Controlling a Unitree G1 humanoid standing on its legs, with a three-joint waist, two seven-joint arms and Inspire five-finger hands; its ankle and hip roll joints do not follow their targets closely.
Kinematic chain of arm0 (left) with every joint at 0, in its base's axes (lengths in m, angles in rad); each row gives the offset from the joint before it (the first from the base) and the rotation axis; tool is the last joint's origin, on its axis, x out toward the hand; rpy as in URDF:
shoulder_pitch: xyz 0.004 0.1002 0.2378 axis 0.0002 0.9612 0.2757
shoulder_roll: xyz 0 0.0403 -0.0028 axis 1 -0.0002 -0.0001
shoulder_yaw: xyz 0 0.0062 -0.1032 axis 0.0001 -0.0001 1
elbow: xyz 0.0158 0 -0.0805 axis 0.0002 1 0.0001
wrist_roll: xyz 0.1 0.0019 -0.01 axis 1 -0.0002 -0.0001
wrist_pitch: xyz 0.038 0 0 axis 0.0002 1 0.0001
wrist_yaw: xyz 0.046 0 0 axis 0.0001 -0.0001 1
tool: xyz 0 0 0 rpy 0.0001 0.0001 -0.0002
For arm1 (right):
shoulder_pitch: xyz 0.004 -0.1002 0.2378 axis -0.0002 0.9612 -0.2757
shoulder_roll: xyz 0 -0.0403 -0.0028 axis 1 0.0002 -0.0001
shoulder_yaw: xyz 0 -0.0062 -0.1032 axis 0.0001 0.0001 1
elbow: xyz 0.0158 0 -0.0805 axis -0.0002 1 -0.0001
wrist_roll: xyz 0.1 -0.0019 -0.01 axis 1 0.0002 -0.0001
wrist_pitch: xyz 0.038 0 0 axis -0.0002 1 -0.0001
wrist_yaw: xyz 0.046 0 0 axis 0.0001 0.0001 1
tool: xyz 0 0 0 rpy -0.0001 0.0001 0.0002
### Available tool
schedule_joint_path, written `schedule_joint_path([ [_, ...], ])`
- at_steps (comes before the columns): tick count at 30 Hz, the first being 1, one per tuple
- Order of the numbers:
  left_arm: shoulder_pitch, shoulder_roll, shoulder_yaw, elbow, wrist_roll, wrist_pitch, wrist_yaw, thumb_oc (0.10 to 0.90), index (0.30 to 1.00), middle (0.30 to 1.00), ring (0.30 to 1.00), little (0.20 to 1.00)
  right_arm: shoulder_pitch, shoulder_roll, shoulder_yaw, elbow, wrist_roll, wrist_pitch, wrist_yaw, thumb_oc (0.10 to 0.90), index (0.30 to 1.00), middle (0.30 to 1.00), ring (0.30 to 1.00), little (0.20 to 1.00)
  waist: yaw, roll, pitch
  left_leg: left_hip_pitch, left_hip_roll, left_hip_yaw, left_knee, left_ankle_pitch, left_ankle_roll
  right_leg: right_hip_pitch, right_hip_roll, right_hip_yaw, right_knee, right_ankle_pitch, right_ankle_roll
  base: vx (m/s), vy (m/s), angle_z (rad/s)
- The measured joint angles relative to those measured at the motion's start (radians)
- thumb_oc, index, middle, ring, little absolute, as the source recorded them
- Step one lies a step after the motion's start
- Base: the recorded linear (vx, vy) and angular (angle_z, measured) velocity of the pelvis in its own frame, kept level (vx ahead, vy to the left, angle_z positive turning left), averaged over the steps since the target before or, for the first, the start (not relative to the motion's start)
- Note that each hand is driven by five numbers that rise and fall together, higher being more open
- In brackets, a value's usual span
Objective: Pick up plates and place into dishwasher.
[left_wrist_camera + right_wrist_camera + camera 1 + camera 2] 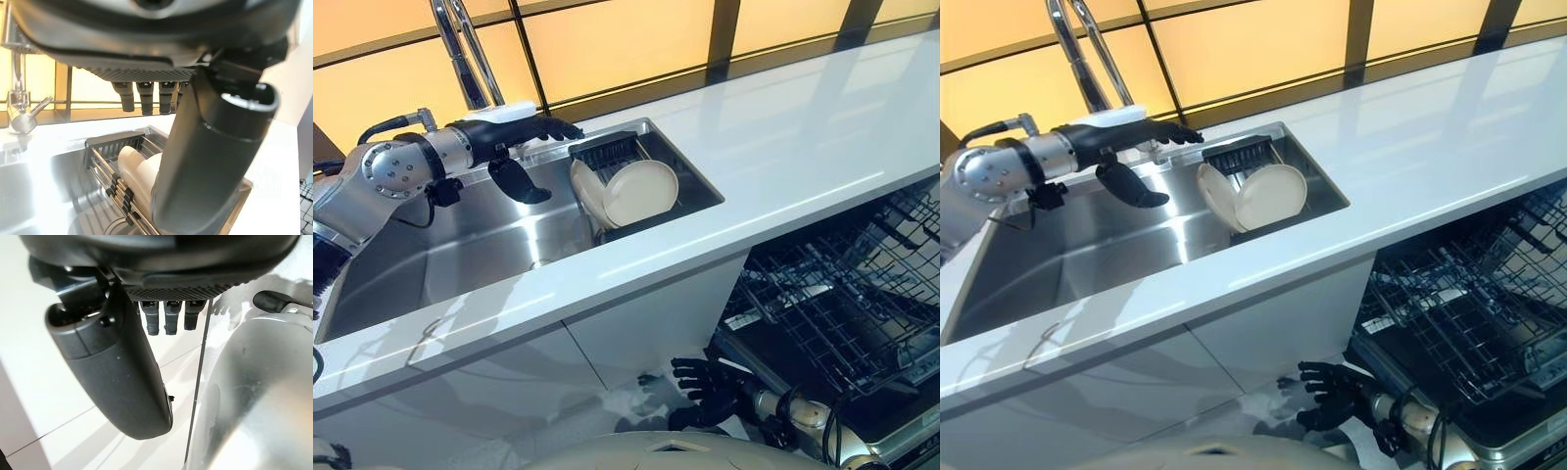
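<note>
Two cream plates (639,191) stand on edge in a dark wire rack (607,152) at the right end of the steel sink (460,255). My left hand (524,132) hovers over the sink just left of the rack, fingers straight and thumb hanging down, holding nothing. In the left wrist view the plates (139,169) show past the thumb (210,156). My right hand (705,380) hangs low in front of the white cabinet, fingers spread and empty, left of the open dishwasher rack (842,304).
A chrome tap (460,49) rises behind the sink's left part. The white counter (803,137) runs to the right above the dishwasher. The pulled-out lower basket (1469,313) has rows of wire tines. White cabinet doors (646,323) stand below the sink.
</note>
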Motion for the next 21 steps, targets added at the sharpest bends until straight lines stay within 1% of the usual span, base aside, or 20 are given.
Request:
schedule_joint_path([
  [5, 0.000, -0.020, -0.007, 0.015, 0.000, 0.000, -0.012, 0.800, 0.900, 0.900, 0.900, 0.900, 0.000, 0.000, 0.000, 0.000, 0.000, 0.000, -0.003, 0.800, 0.900, 0.900, 0.900, 0.900, -0.003, 0.000, 0.000, 0.002, 0.000, 0.004, 0.000, -0.001, -0.001, 0.000, 0.001, 0.005, 0.000, 0.000, 0.000, 0.00, 0.000, 0.00],
  [10, 0.000, -0.040, -0.049, 0.034, 0.000, 0.001, -0.040, 0.800, 0.900, 0.900, 0.900, 0.900, 0.000, 0.000, 0.000, 0.001, 0.000, -0.001, -0.011, 0.800, 0.900, 0.900, 0.900, 0.900, -0.005, 0.000, 0.000, 0.004, 0.000, 0.011, 0.000, -0.002, -0.002, -0.001, 0.003, 0.011, 0.000, 0.001, -0.001, 0.00, -0.001, -0.02],
  [14, 0.000, -0.049, -0.065, 0.054, 0.000, 0.002, -0.059, 0.800, 0.900, 0.900, 0.900, 0.900, 0.000, 0.000, 0.000, 0.001, 0.000, -0.004, -0.019, 0.800, 0.900, 0.900, 0.900, 0.900, -0.007, 0.000, 0.001, 0.006, 0.001, 0.022, 0.000, -0.003, -0.003, -0.001, 0.006, 0.015, 0.000, 0.001, -0.002, -0.01, 0.000, -0.04],
  [21, 0.000, -0.087, -0.074, 0.098, -0.001, 0.003, -0.078, 0.800, 0.900, 0.900, 0.900, 0.900, -0.001, -0.002, 0.000, 0.002, 0.000, -0.011, -0.020, 0.800, 0.900, 0.900, 0.900, 0.900, -0.027, -0.002, 0.003, 0.007, 0.001, 0.031, 0.000, -0.003, -0.004, -0.002, 0.008, 0.018, 0.000, 0.002, -0.002, 0.00, 0.000, 0.00],
])
